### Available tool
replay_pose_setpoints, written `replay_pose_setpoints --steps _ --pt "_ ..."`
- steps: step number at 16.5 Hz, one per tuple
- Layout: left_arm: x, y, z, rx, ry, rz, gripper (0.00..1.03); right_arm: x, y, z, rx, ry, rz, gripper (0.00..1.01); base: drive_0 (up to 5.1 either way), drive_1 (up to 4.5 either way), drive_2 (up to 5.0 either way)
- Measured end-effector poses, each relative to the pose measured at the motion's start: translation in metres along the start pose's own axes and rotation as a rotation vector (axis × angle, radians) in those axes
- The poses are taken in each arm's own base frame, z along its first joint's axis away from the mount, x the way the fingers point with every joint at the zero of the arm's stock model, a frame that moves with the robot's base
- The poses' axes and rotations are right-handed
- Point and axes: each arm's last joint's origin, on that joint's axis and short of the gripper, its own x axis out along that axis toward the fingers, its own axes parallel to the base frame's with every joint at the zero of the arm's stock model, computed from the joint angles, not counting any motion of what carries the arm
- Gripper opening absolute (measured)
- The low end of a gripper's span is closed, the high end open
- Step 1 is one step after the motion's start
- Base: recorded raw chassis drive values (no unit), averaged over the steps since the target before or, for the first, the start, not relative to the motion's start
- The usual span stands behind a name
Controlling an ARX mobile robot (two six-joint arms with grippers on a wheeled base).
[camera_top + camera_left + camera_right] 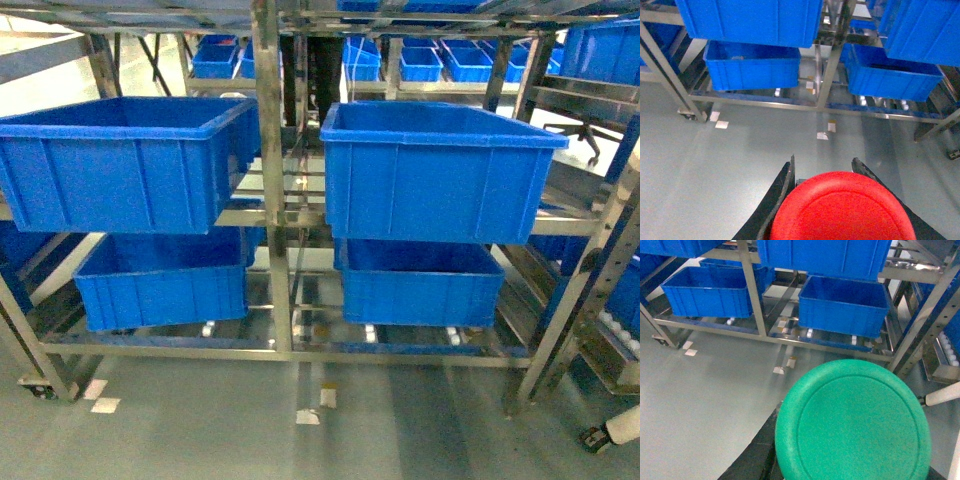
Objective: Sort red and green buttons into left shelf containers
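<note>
Steel shelf rack (272,200), blue bins (120,160), tape scraps (308,416) on floor

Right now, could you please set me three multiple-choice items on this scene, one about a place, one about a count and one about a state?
1. Where is the red button?
A. in an upper bin
B. between the left pincer's fingers
C. on the floor

2. How many blue bins sit on the near steel rack in the head view?
A. two
B. four
C. six

3. What state is the upper left bin in?
A. level on its shelf
B. tipped over
C. upside down

Answers: 1 B, the left wrist view shows dark fingers flanking the red cap. 2 B, two upper, two lower. 3 A, its rim runs level with the open side up.
</note>
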Motion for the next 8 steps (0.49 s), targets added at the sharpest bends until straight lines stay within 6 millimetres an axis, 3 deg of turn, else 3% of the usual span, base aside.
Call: replay_pose_setpoints --steps 5,8 --pt "-0.0011 -0.0017 0.0001 0.003 -0.003 -0.018 0.28 0.0 -0.0001 0.0002 0.0 -0.001 -0.002 0.34 0.0 0.0 0.0" --pt "-0.0006 -0.0017 -0.0003 0.004 0.002 -0.017 0.28 0.0 -0.0001 0.0001 0.0 -0.001 -0.002 0.34 0.0 4.34 -4.3"
